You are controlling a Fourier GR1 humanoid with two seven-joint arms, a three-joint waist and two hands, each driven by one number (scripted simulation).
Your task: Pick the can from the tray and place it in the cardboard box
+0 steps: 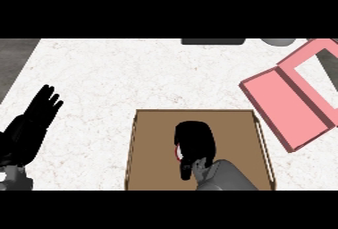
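While the right hand (pixel 192 150) sits over the middle of the tray (pixel 148 147), its fingers are curled down round something that it almost wholly hides; a thin red sliver at the hand's left edge is likely the can (pixel 176 153), so I judge the can to be in the tray's middle, under that hand. Whether it is lifted or resting on the tray floor cannot be told from above. The curl suggests a grasp from the top, which would let the can come straight up past the tray's low walls.

Right of the tray and a little farther back lies the pink box (pixel 290 105), set at a slant, its open part toward the surface's far right corner (its colour is pink, whatever the task calls it). The tray's right wall and the box's near edge are close together, so the carry would be short but must clear both rims.

Well left of the tray, the left hand (pixel 36 116) rests with straight fingers pointing up, holding nothing. White surface (pixel 112 71) beyond the tray gives open room. A dark thing (pixel 213 41) lies at the far edge.
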